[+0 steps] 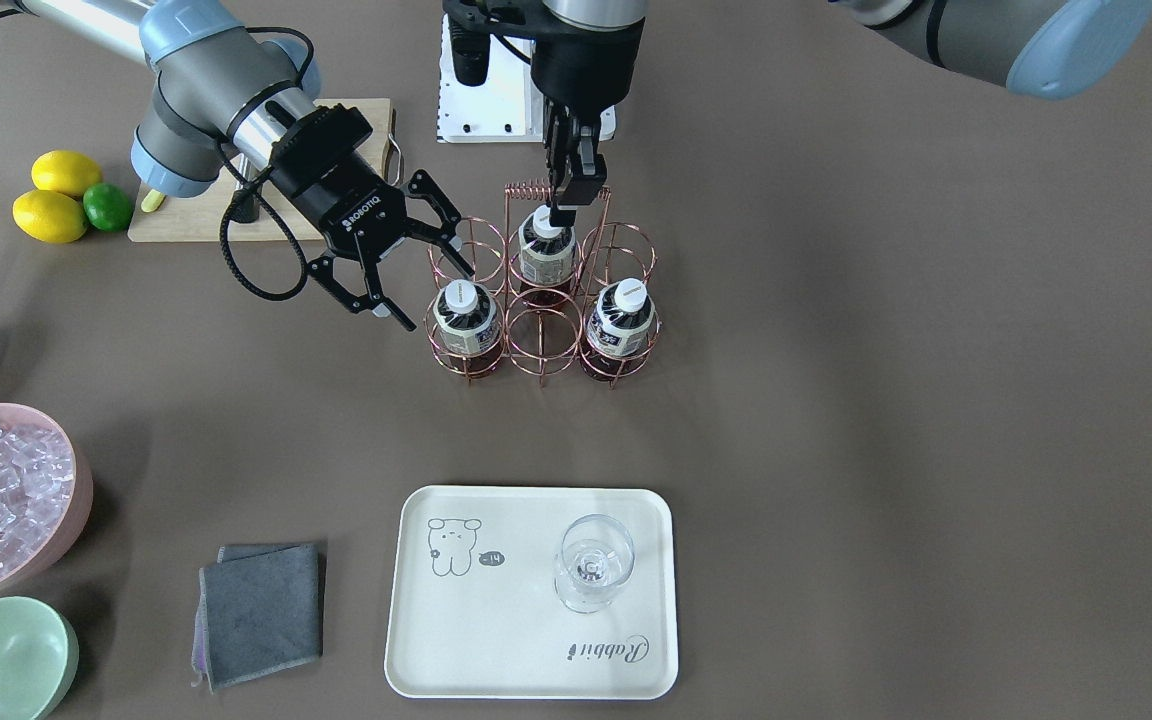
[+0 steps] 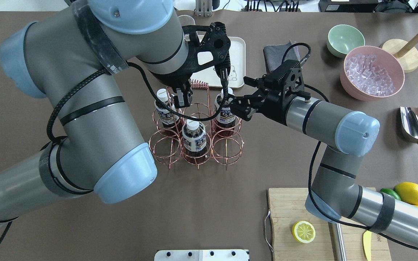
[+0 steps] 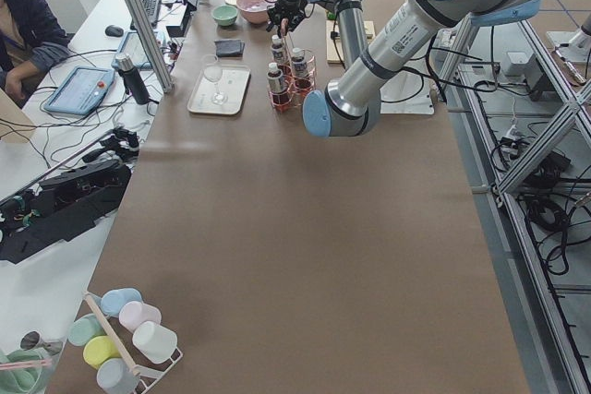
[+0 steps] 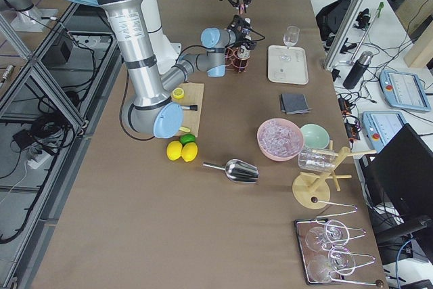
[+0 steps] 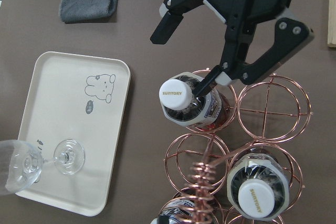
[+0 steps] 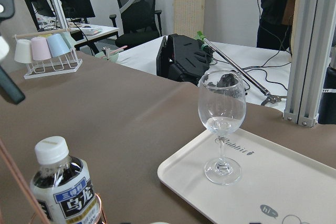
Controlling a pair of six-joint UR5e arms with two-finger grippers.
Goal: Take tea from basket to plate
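Tea bottle (image 1: 466, 318) nearest the right gripper (image 5: 180, 61) (small clear plastic, dark reddish-brown fill, white cap, white-and-black label): upright in the rose-gold copper wire basket (image 1: 531, 188), corner slot at the basket's robot-right end, row away from the robot; second tea bottle (image 1: 622, 322) in the opposite corner of that row; third tea bottle (image 1: 546, 252) in the middle slot of the robot-side row, under the basket's coiled handle.

Right gripper: fingers spread wide, gripping nothing, beside the first bottle; left wrist view has one fingertip (image 5: 207, 84) overlapping that bottle's shoulder, the other out past the basket on its tray side, apart from the bottle; real contact not readable.

Left gripper (image 1: 566, 208): pointing straight down over the basket's handle and the third tea bottle's cap; fingers look close together in front and overhead views, but edge-on and partly masked, so can't tell whether it touches the handle.

Cream rectangular tray (image 1: 516, 620) with rounded corners, grey bear drawing, "Rabbit" lettering: on the basket's far-from-robot side, well apart; stemmed clear glass (image 1: 591, 565) upright on it.

View deltas: front view shows the whole tray, overhead only its bear corner behind the left arm; left wrist view, like the front view, gives the right gripper's spread from above, plus "SUNTORY" on two caps; right wrist view gives tray and glass at table level and one bottle's cap and label, which bottle unclear; side views too small for finger state.
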